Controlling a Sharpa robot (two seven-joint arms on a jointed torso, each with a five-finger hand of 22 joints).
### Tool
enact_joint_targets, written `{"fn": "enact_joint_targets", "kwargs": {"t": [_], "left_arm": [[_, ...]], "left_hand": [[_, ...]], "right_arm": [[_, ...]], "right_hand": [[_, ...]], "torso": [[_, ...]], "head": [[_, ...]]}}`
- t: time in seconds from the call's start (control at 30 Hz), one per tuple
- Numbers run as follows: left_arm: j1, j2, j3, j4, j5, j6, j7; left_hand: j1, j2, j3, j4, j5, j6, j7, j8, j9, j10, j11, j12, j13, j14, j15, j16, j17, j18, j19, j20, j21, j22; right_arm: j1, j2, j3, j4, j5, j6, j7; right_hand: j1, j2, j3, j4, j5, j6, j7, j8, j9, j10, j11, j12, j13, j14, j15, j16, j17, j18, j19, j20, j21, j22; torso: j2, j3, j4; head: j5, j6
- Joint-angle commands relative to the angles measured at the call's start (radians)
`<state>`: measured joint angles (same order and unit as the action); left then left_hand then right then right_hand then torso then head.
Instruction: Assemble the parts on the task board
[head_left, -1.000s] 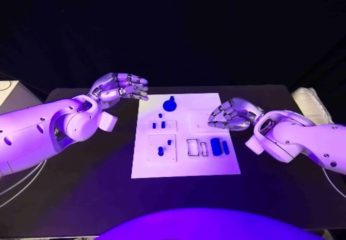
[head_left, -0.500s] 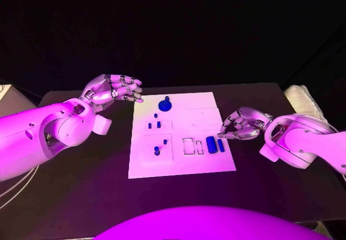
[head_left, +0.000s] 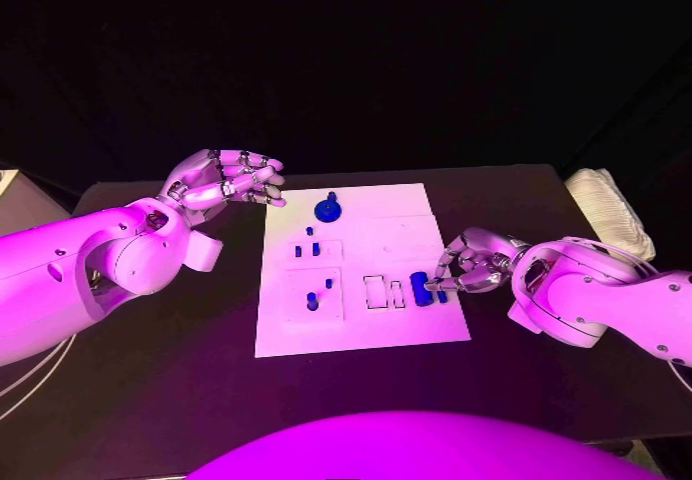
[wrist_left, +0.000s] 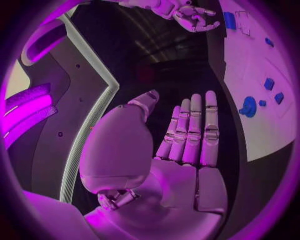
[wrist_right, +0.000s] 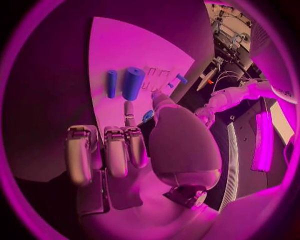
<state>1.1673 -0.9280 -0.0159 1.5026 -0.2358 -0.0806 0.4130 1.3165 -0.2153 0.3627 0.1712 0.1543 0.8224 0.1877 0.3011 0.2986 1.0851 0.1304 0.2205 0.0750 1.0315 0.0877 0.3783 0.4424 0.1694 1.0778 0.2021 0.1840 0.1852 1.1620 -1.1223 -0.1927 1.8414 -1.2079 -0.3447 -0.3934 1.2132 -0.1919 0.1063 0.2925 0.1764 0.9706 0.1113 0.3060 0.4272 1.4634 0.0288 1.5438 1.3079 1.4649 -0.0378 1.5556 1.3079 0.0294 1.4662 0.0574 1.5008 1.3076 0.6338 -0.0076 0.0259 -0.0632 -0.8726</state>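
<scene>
Your right hand (head_left: 469, 268) sits by the two blue parts (head_left: 421, 289) on the task board (head_left: 361, 340), fingers curled, holding nothing. Left hand (head_left: 227, 176) is empty too, fingers loosely spread. Ease down and pinch just one part.

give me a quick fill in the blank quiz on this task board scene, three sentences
1. The task board is ____ in colour.
2. The round blue part lies near the board's far edge, closest to the ____ hand.
3. The right hand hovers at the board's edge beside the large blue ____-shaped part.

Missing words: white; left; cylinder
</scene>
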Motion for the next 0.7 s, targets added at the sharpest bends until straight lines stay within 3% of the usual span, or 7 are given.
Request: {"fn": "enact_joint_targets", "kwargs": {"t": [0.03,0.3,0.5,0.7], "left_arm": [[-0.001,0.001,0.0,0.004,0.003,0.002,0.011],[-0.001,0.001,0.0,0.007,0.003,0.004,0.011],[-0.001,-0.001,0.0,0.008,0.003,0.009,0.003],[-0.001,-0.004,0.0,0.012,0.003,0.011,-0.004]], "left_hand": [[-0.001,-0.004,-0.007,0.002,0.004,-0.002,0.005,-0.003,-0.002,0.0,0.008,-0.007,0.001,-0.002,0.006,0.003,0.002,0.013,0.007,-0.001,-0.006,-0.002],[0.001,-0.002,-0.009,0.004,0.004,-0.003,0.006,-0.004,-0.002,-0.001,0.009,-0.009,0.001,-0.005,0.007,0.002,0.003,0.013,0.006,0.0,-0.008,-0.004],[0.003,0.002,-0.015,0.007,0.005,-0.003,0.009,-0.006,-0.002,-0.003,0.011,-0.012,0.002,-0.012,0.01,-0.001,0.005,0.012,0.005,0.001,-0.013,-0.008],[0.003,0.002,-0.015,0.007,0.005,-0.003,0.009,-0.006,-0.002,-0.003,0.011,-0.012,0.002,-0.012,0.01,-0.001,0.005,0.012,0.005,0.001,-0.013,-0.008]], "right_arm": [[-0.009,0.014,-0.001,-0.008,-0.051,-0.012,-0.062],[-0.025,0.044,-0.001,-0.026,-0.069,-0.024,-0.075],[-0.028,0.067,-0.001,-0.038,-0.08,-0.035,-0.079],[-0.037,0.092,-0.002,-0.059,-0.111,-0.021,-0.082]], "right_hand": [[-0.003,0.009,-0.009,0.001,0.001,0.005,-0.005,0.007,0.0,0.073,-0.001,-0.007,0.221,0.099,-0.007,0.002,0.232,-0.014,0.095,-0.003,0.0,0.217],[-0.01,0.016,-0.02,0.001,0.0,0.005,-0.006,0.009,0.001,0.071,-0.002,-0.008,0.22,0.099,-0.007,0.002,0.231,-0.013,0.094,-0.003,-0.001,0.217],[-0.01,0.018,-0.023,0.0,0.0,0.008,-0.007,0.011,0.002,0.072,-0.002,-0.008,0.22,0.099,-0.008,0.002,0.231,-0.014,0.094,-0.004,-0.001,0.217],[-0.008,0.026,-0.024,0.0,0.005,0.01,-0.008,0.015,0.003,0.071,-0.003,-0.009,0.22,0.099,-0.009,0.002,0.231,-0.013,0.094,-0.004,-0.003,0.216]], "torso": [[0.001,0.0002,0.0001],[0.002,0.0002,0.003],[0.004,0.0001,0.0017],[0.009,-0.0023,0.0072]], "head": [[0.002,0.0],[0.005,0.0],[0.011,0.0],[0.012,0.0]]}}
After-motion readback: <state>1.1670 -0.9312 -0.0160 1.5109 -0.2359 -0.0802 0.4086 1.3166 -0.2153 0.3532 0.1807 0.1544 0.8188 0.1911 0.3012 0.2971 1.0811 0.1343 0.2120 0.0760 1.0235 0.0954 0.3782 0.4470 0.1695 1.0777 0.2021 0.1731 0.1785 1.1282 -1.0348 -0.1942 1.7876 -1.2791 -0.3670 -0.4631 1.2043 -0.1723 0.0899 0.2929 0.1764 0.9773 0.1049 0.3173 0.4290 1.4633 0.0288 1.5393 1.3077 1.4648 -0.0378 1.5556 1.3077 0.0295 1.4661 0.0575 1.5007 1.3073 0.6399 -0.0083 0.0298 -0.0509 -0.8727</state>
